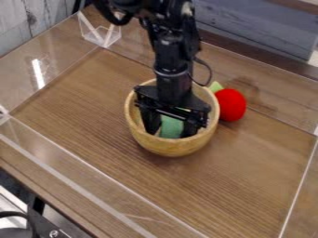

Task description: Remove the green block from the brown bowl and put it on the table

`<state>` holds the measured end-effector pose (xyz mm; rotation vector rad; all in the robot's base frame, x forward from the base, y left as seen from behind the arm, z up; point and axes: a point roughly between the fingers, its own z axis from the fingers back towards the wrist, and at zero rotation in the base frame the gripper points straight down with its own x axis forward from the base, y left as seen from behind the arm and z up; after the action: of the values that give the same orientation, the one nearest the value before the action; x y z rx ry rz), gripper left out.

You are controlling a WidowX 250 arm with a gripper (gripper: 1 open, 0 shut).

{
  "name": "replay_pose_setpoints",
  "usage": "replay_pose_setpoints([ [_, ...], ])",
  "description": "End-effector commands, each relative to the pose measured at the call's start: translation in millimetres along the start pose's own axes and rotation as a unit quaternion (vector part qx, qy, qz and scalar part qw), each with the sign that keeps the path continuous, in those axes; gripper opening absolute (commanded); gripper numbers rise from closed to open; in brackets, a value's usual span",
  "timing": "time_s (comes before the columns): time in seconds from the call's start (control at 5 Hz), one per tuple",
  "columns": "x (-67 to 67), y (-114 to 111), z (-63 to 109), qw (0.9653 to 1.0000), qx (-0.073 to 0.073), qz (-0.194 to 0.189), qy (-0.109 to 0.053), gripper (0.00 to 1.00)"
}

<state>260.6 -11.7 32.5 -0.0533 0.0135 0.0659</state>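
Note:
The brown bowl (147,139) sits near the middle of the table (87,121). Inside it lies the green block (168,124), partly hidden by the gripper. My gripper (170,121) hangs straight down from the black arm and has sunk into the bowl. Its two fingers stand apart, one on each side of the block, and it is open. Whether the fingers touch the block I cannot tell.
A round red object with a green bit (229,103) rests just right of the bowl, close to its rim. Clear acrylic walls (50,56) border the table on all sides. A clear stand (102,33) sits at the back left.

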Motion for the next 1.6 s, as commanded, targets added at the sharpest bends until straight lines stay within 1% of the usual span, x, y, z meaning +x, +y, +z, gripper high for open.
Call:
replay_pose_setpoints([
  [0.0,0.3,-7.4,-2.3,0.9992,-0.002,-0.040,-0.011,0.00],
  [0.2,2.4,2.9,3.6,0.9984,-0.005,-0.054,-0.012,0.00],
  [0.6,12.9,28.1,14.8,0.9970,-0.008,-0.075,-0.014,0.00],
  [0.8,16.9,38.1,20.2,0.9969,-0.012,-0.076,-0.018,1.00],
  [1.0,19.5,44.4,20.8,0.9974,-0.012,-0.067,-0.022,1.00],
  [1.2,15.5,48.2,14.6,0.9991,-0.012,-0.030,-0.028,1.00],
  [1.4,10.6,49.6,7.9,0.9994,-0.012,-0.007,-0.031,1.00],
])
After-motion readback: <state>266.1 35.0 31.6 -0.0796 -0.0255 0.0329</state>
